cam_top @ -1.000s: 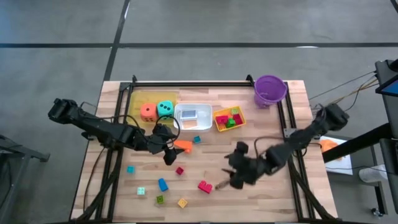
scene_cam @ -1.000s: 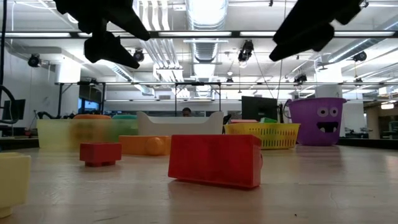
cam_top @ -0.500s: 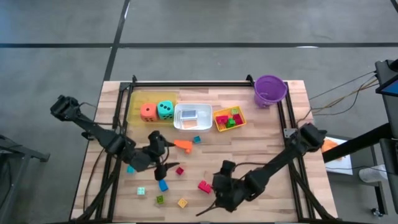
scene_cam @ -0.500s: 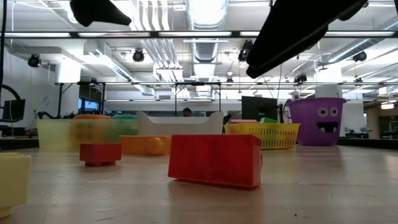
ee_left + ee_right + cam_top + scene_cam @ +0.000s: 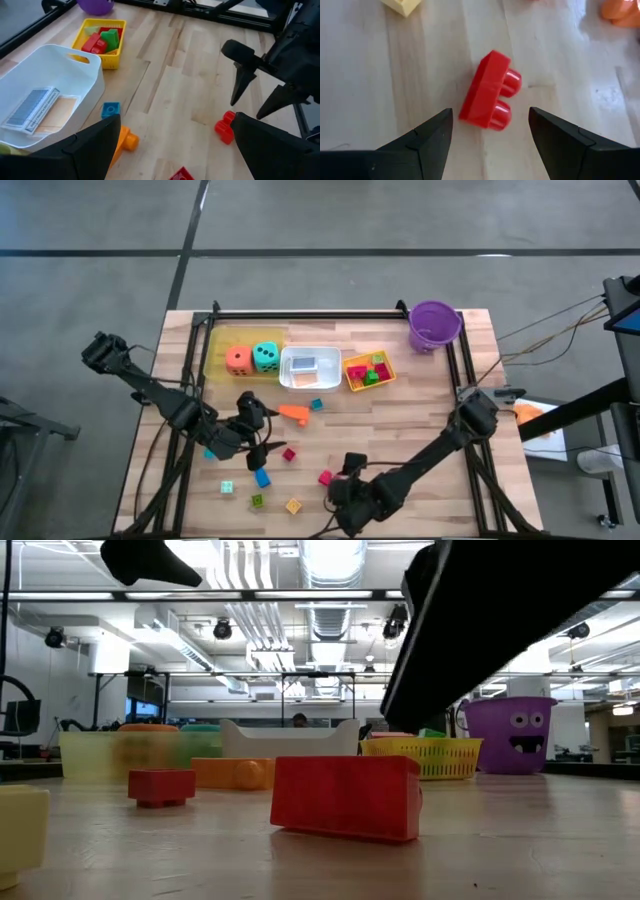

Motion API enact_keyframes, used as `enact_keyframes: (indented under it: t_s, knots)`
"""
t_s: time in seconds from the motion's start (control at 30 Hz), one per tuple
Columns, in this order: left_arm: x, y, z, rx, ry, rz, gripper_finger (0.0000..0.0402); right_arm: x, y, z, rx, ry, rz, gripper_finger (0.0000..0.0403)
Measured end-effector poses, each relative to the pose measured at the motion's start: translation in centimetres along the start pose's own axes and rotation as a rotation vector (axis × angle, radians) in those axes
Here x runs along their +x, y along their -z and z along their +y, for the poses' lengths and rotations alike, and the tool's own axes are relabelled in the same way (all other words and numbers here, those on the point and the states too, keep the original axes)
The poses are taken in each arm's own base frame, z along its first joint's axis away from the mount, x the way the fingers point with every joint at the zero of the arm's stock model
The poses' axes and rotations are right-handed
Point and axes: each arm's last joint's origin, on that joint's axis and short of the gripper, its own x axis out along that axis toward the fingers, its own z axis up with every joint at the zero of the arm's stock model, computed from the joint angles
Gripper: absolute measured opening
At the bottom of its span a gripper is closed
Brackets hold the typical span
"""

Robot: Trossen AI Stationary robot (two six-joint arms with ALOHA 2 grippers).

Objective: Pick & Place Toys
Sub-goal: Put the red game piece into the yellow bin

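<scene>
A red two-stud block (image 5: 490,92) lies on its side on the wooden table (image 5: 420,430), near the front edge. My right gripper (image 5: 490,110) hangs open just above it, one finger on each side, touching nothing; it shows in the high view (image 5: 335,495) too. My left gripper (image 5: 260,448) stands open above the table left of centre, over a dark red block (image 5: 289,453) and a blue block (image 5: 262,477). An orange piece (image 5: 293,413) lies behind it. Orange die (image 5: 238,359) and teal die (image 5: 265,356) sit in the yellow tray (image 5: 215,345).
At the back stand a white tray (image 5: 300,380) with cards, a yellow basket (image 5: 350,380) of blocks and the purple bucket (image 5: 434,325). Loose teal (image 5: 210,452), green (image 5: 227,487) and yellow (image 5: 293,505) blocks lie near the front left. Black frame rails run along both sides.
My right gripper has swung toward the table's near edge and leftward, sinking until it hangs over the red block, still open. My left gripper drew back from the orange piece toward the near edge, rising a little, then kept still. No block has moved.
</scene>
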Motion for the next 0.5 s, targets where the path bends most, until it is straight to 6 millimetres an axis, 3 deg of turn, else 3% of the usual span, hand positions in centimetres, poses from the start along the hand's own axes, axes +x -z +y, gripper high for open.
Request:
enact_keyframes:
  t_s: [0.2, 0.5]
  knots:
    - [0.0, 0.0, 0.0, -0.004, 0.004, 0.001, 0.0379, 0.4, -0.6, 0.9, -0.012, -0.008, -0.006, 0.0258]
    - [0.0, 0.0, 0.0, -0.017, 0.005, 0.000, 0.0379, 1.2, -0.6, 0.6, -0.033, 0.009, 0.007, 0.0258]
